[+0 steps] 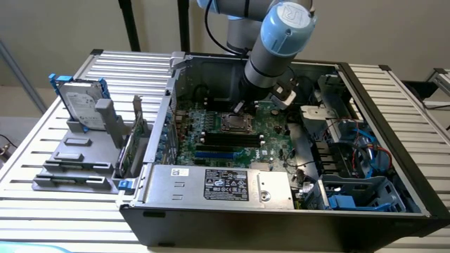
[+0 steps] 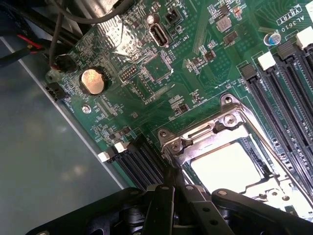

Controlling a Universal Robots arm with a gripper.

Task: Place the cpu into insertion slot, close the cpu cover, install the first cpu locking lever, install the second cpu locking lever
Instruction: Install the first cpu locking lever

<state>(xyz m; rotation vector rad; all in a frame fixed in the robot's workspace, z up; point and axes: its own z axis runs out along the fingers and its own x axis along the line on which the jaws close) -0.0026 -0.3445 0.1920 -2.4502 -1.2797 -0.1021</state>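
In the wrist view the cpu [image 2: 226, 165] lies flat in the insertion slot [image 2: 274, 193], its pale face showing through the window of the cpu cover [image 2: 208, 139]. The silvery cover frame lies down over the chip. A bent metal lever end [image 2: 226, 101] sits at the frame's corner. My gripper [image 2: 171, 181] is shut with nothing held, and its dark fingertips [image 2: 168, 171] are right at another corner of the cover frame. In the exterior view the gripper [image 1: 237, 108] hangs just above the socket [image 1: 235, 124] inside the open computer case.
Long black memory slots [image 2: 286, 83] run beside the socket, and a coin battery [image 2: 92, 81] sits further off. A silver power supply [image 1: 218, 184] fills the case's front. Drive bays and cables [image 1: 351, 153] crowd the exterior view's right. A hard drive [image 1: 81, 100] stands outside at the left.
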